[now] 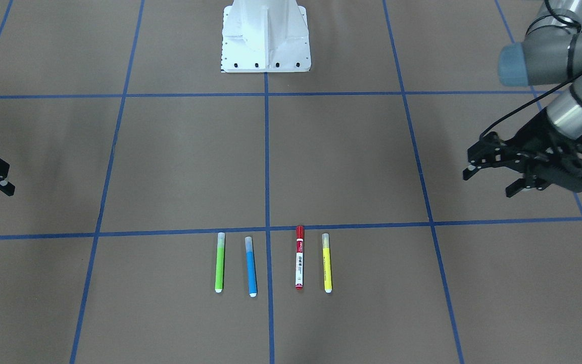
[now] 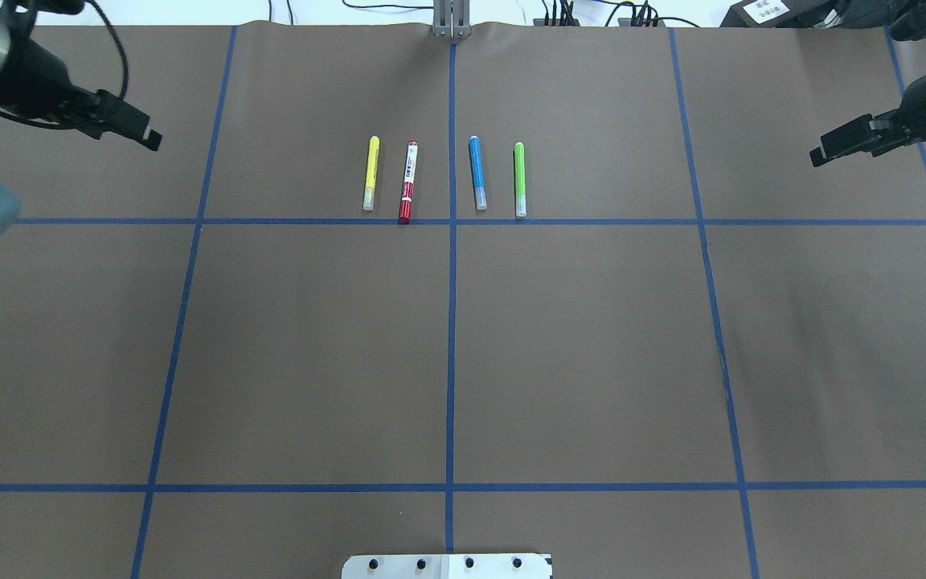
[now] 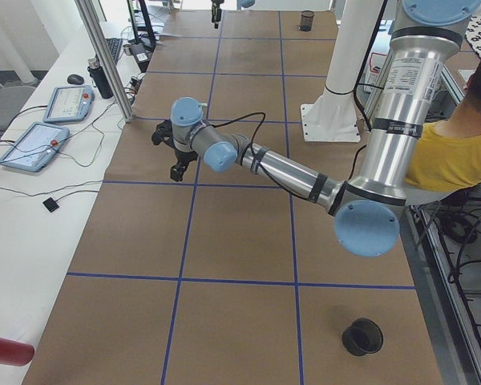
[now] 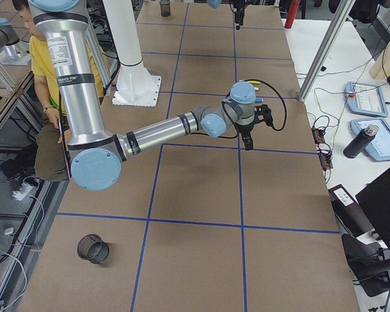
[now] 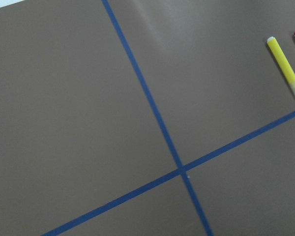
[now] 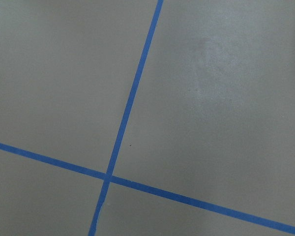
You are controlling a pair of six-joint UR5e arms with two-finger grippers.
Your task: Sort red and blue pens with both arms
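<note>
Seen from overhead, the black two-finger left gripper (image 1: pixel 493 180) hangs at ten o'clock, fingers spread. At twelve o'clock lie the white-barrelled red-capped marker (image 2: pixel 407 182) and the slim sky-blue marker (image 2: pixel 477 173). The black right gripper (image 2: pixel 833 149) is at two o'clock; its fingers are spread too.

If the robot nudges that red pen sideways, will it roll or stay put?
The red pen looks round and lies flat on the smooth table, so it would probably roll. Its hard-looking barrel should stay stiff when pinched. Being slim, it is likely light.
</note>
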